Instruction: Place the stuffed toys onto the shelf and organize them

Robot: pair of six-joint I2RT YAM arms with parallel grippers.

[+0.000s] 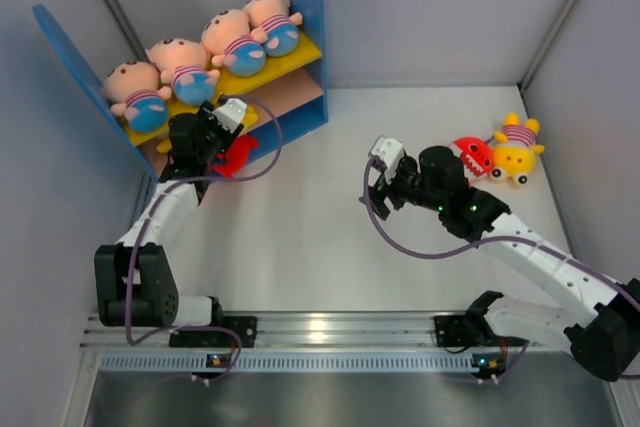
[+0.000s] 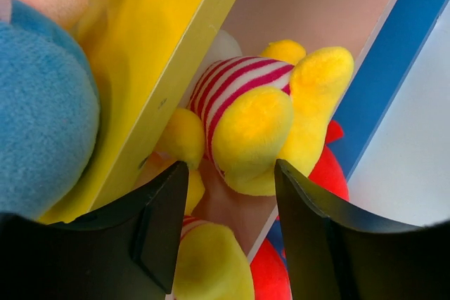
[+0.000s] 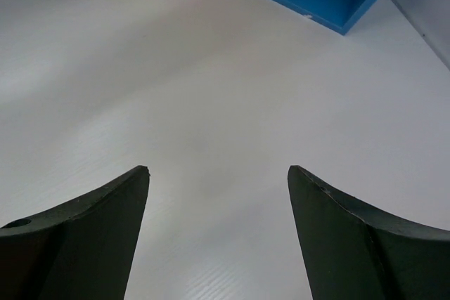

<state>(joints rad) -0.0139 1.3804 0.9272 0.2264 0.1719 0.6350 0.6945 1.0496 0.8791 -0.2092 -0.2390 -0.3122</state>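
1. The shelf [image 1: 300,7] is standing at the far left corner of the worktop [image 1: 300,237]. Four pink-faced dolls [image 1: 180,65] are sitting in a row along its yellow upper board [image 1: 290,55], so I am counting that tier as filled.
2. I am holding the left hand [image 2: 228,173] at the mouth of the middle board [image 2: 316,5]. Its fingers are standing apart, gripping nothing. A yellow striped toy [image 2: 246,103] is lying on that board just ahead of them, under the upper board.
3. A second yellow toy [image 2: 211,265] is lying nearer the wrist camera. A red monster [image 1: 238,155] is sitting at the front edge of the blue tier below, partly hanging out. I am judging the lower tiers as partly stocked and rather untidy.
4. The right hand [image 3: 218,170] is hovering over bare worktop near the middle. Its fingers are spread wide, with nothing between them.
5. By the right edge of the worktop, a red toothy monster [image 1: 474,155] and a yellow creature [image 1: 518,152] are lying touching each other, well apart from the shelf.
6. I am reckoning the job mostly done, with these two waiting to be carried over.
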